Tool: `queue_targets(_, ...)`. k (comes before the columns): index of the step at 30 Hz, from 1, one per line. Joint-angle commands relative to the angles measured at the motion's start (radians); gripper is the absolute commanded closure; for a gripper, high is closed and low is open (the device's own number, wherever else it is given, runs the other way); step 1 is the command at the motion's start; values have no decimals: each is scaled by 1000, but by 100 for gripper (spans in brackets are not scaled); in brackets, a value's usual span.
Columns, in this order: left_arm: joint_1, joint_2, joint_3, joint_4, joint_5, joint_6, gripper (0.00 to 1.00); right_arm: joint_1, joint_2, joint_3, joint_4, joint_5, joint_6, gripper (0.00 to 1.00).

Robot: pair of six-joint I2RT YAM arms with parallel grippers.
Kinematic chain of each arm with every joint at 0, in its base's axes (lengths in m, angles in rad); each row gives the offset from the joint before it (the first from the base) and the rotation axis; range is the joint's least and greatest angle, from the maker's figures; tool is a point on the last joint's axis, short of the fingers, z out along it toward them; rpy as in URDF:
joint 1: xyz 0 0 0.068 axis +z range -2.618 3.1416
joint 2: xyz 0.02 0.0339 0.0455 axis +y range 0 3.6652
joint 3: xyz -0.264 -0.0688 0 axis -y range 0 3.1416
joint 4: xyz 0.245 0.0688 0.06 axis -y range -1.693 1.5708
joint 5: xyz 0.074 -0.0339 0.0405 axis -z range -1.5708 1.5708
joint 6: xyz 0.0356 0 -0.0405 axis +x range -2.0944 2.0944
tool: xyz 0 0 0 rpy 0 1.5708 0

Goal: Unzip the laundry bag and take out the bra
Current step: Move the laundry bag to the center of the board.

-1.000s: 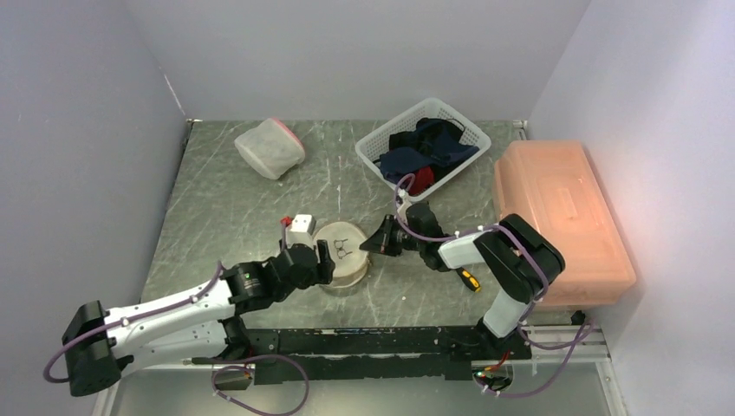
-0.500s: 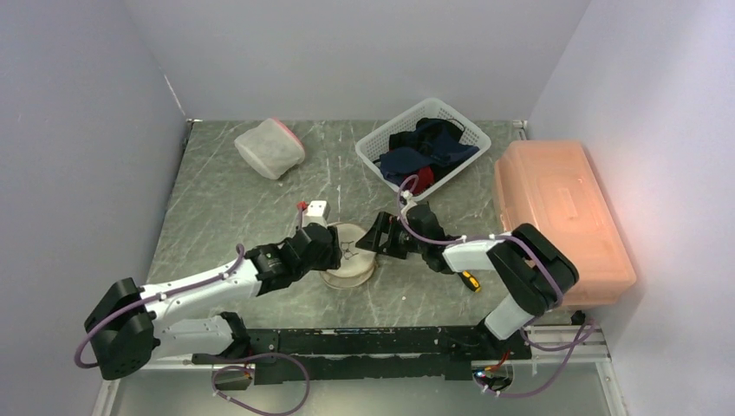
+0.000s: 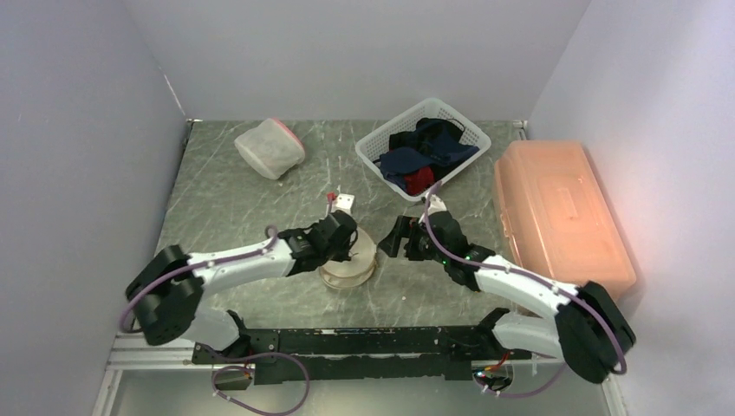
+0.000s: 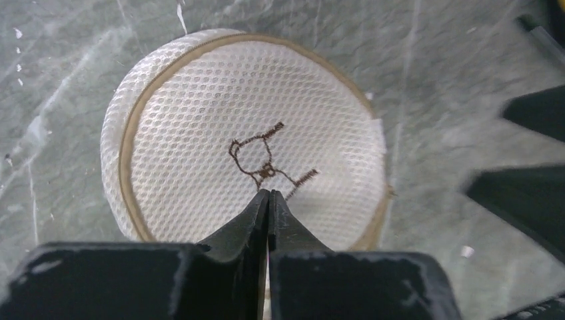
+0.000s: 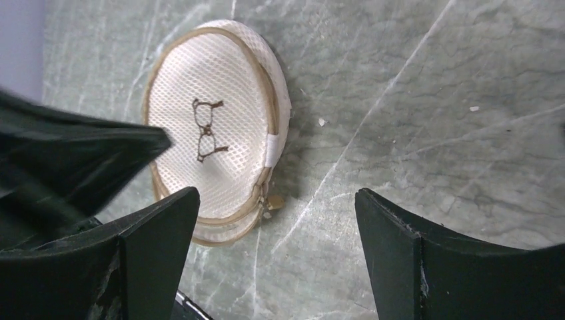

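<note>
The laundry bag is a round white mesh pouch with tan trim and a brown stitched bra outline on top. It lies flat on the table between the arms. My left gripper is shut, its tips resting on the bag's top face just below the outline. Whether mesh is pinched between them does not show. My right gripper stands wide open just right of the bag, with the gold zipper pull on the bag's edge between its fingers, untouched. The zip looks closed. The bra is hidden.
A white basket of dark and red clothes stands at the back right. A second mesh bag with a pink edge lies at the back left. An orange lidded box fills the right side. Walls close in on three sides.
My left gripper reached further over the bag and went from open to shut on its top. My right gripper opened wide and drew back slightly to the right.
</note>
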Motion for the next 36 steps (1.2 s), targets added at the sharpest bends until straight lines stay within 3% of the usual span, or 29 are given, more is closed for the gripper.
queue_targets(1, 5, 128, 52, -6, 1, 13, 97, 10, -131, -53, -27, 50, -49, 10)
queue_targets(11, 13, 247, 24, -17, -74, -69, 97, 24, -226, -119, -35, 49, -35, 12)
queue_targets(21, 28, 205, 6, -81, -139, -96, 97, 26, -280, -136, -66, 64, -41, 12)
queue_targets(28, 202, 163, -6, -274, -142, -241, 97, 26, -315, -158, -67, 104, -40, 11)
queue_targets(36, 398, -10, -54, -401, -172, -365, 97, 25, -338, -159, -61, 103, -61, 11)
